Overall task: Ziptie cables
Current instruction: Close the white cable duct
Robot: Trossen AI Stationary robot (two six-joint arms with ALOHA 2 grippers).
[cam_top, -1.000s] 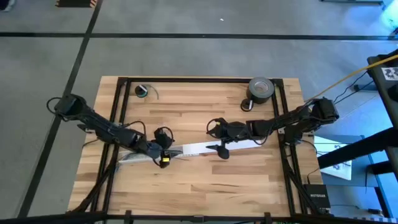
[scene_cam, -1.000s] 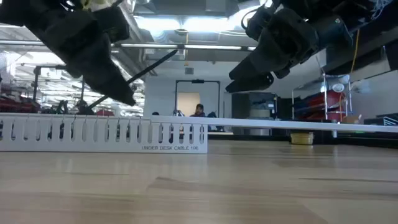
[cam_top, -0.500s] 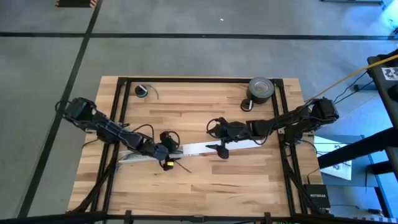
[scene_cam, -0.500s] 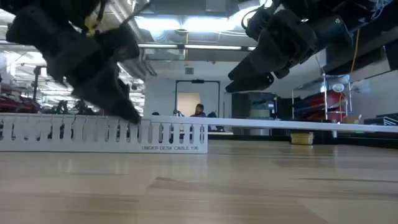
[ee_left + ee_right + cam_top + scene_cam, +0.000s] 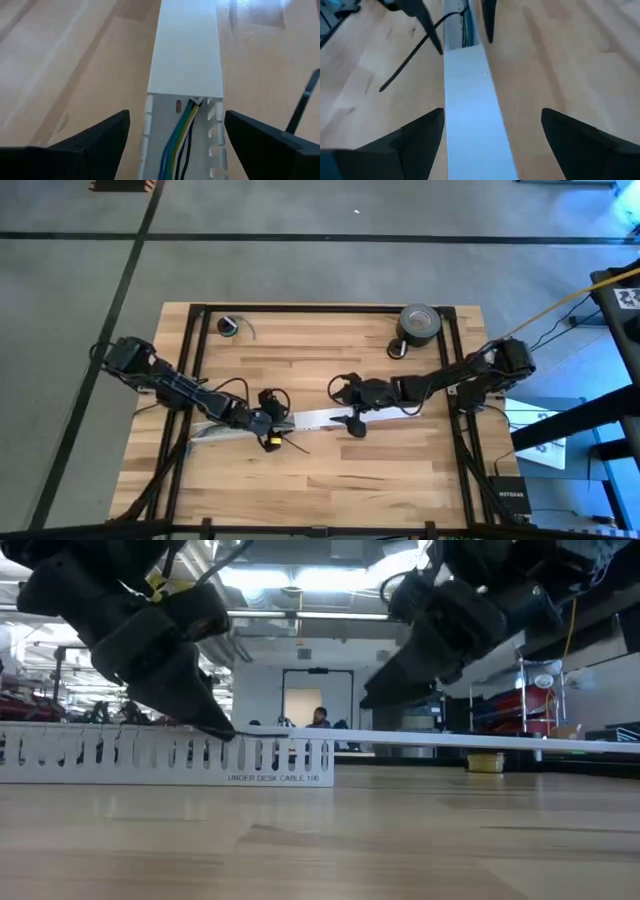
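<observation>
The cables (image 5: 180,135), thin green, yellow, blue and dark wires, lie inside a long white slotted duct (image 5: 310,420) whose right part is covered by a lid (image 5: 470,100). My left gripper (image 5: 175,117) is open, with one finger on either side of the duct's uncovered end (image 5: 268,430). The ziptie (image 5: 410,57), a thin black strip, runs from the duct past one left finger and slants toward the table's near edge (image 5: 292,444). My right gripper (image 5: 492,115) is open and hangs above the lid (image 5: 350,420), one finger over each side. My left gripper comes down at a slant with its fingertips (image 5: 225,730) at the duct's top edge; I cannot tell whether they touch it. The ziptie (image 5: 302,105) passes along the outer side of one finger, and whether it touches that finger cannot be told.
A grey tape roll (image 5: 420,323) stands at the far right of the table and a small dark ring (image 5: 229,326) at the far left. Black frame rails (image 5: 190,370) run along the table's sides. Bare wood lies near the front edge. A person (image 5: 320,718) shows far back in the room.
My left gripper has come down onto the duct's open end and moved a little toward the table's right edge. The ziptie, which stuck up slanting above that gripper, now lies low, pointing toward the near edge. My right gripper has shifted slightly toward the left.
</observation>
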